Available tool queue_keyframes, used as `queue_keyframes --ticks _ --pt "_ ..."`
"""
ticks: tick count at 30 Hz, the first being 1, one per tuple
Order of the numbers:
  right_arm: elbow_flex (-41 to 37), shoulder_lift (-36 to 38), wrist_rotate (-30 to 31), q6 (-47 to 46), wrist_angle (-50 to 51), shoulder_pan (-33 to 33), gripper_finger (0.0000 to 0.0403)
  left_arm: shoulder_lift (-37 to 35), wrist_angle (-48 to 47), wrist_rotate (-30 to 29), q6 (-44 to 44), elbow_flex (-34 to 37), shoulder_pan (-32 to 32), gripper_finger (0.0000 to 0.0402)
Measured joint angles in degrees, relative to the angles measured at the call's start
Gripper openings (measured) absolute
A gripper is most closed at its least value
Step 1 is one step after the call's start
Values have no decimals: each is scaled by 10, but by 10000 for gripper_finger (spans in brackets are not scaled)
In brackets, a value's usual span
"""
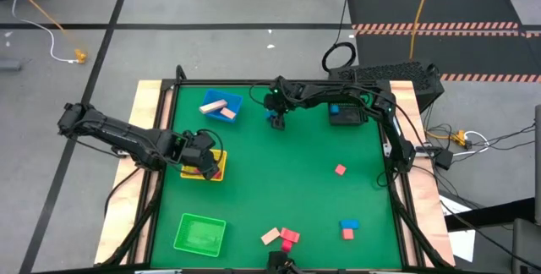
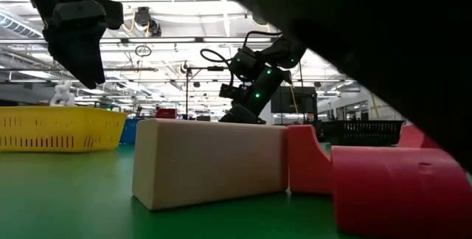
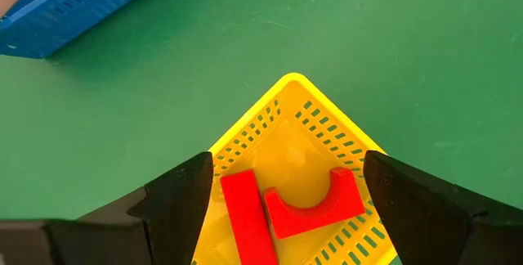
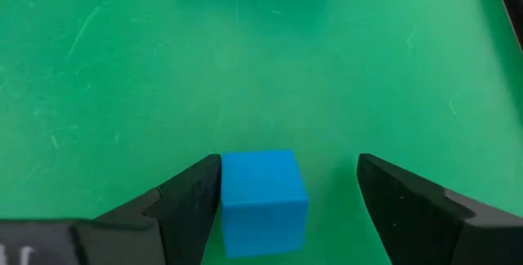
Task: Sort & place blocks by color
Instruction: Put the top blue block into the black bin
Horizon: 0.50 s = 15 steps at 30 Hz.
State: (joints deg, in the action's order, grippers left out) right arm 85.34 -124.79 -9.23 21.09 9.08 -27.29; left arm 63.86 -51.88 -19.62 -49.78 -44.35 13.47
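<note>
My right gripper stood spread around the blue cube; my left gripper hung released over the yellow tray.

Blue cube flat on green mat; red bar and red arch in yellow tray.
</note>
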Motion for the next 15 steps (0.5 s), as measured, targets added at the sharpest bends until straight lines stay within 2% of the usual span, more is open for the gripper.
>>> queue_keyframes --ticks 8,15 --pt "0 0 0 4 5 0 276 0 0 0 0 0 0 319" --pt "-1 12 1 -15 50 -10 243 0 1 1 0 0 0 319"
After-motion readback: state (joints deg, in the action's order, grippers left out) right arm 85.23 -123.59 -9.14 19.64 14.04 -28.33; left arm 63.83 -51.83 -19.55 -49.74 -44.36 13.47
